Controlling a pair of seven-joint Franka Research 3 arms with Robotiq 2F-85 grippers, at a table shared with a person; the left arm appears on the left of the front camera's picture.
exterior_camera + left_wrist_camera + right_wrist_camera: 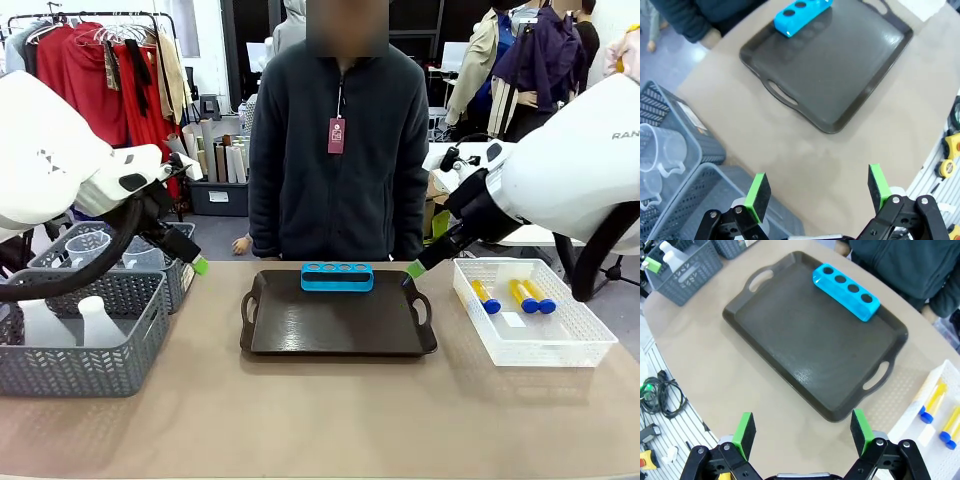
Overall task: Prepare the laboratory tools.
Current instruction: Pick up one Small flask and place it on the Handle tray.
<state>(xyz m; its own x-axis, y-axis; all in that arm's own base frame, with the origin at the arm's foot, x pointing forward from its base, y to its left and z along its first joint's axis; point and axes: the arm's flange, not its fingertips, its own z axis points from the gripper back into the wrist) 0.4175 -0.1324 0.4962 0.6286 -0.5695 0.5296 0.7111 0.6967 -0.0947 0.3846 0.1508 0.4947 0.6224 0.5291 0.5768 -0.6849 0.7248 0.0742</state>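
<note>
Three amber tubes (485,297) with blue caps lie in the white mesh bin (560,345) at the right; two of these tubes (933,401) show in the right wrist view. Translucent white flasks (100,322) stand in the near grey basket (90,365). Clear handled beakers (88,246) sit in the far basket, and the beakers (662,152) also appear in the left wrist view. My left gripper (197,263) hangs open over the baskets' right edge; its own view shows the gripper (818,186) holding nothing. My right gripper (416,268) hovers open between tray and bin, and its own view shows the gripper (802,430) open.
A dark tray (340,335) lies mid-table with a blue four-hole rack (337,277) at its far edge. A person stands behind it, one hand (240,245) at the table's far edge. Bare tabletop runs along the near side.
</note>
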